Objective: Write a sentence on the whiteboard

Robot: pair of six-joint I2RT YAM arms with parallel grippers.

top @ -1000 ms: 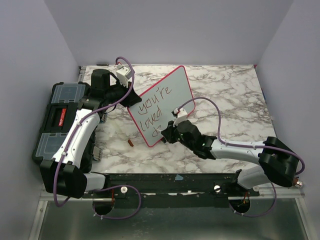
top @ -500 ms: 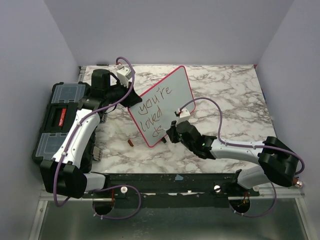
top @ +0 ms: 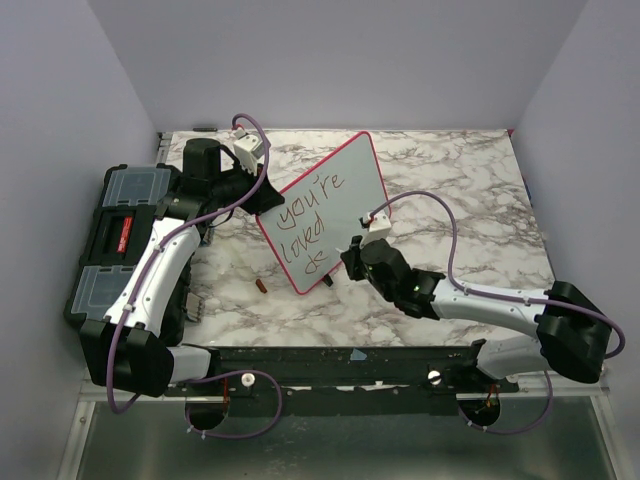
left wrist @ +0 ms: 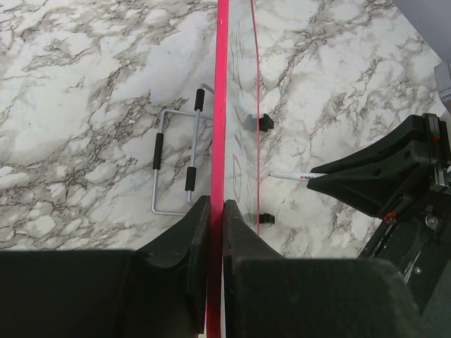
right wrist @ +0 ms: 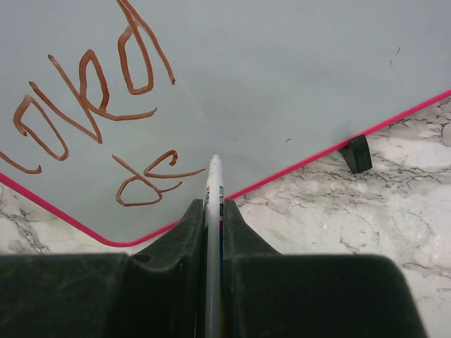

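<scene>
One camera looks down from above and behind my bases over the surface (top: 470,190). Both wrist views sit close on the whiteboard (top: 325,205): left seemingly edge-on, right facing its written side.

Your left gripper (left wrist: 217,204) pinches the whiteboard (top: 350,175) edge; your right gripper (right wrist: 213,204), forearm stretched low, clamps a marker (right wrist: 214,172).

Bright, even, diffuse light fills the scene; only soft, faint shadows lie on the tabletop (top: 470,190); all views look sharp.
</scene>
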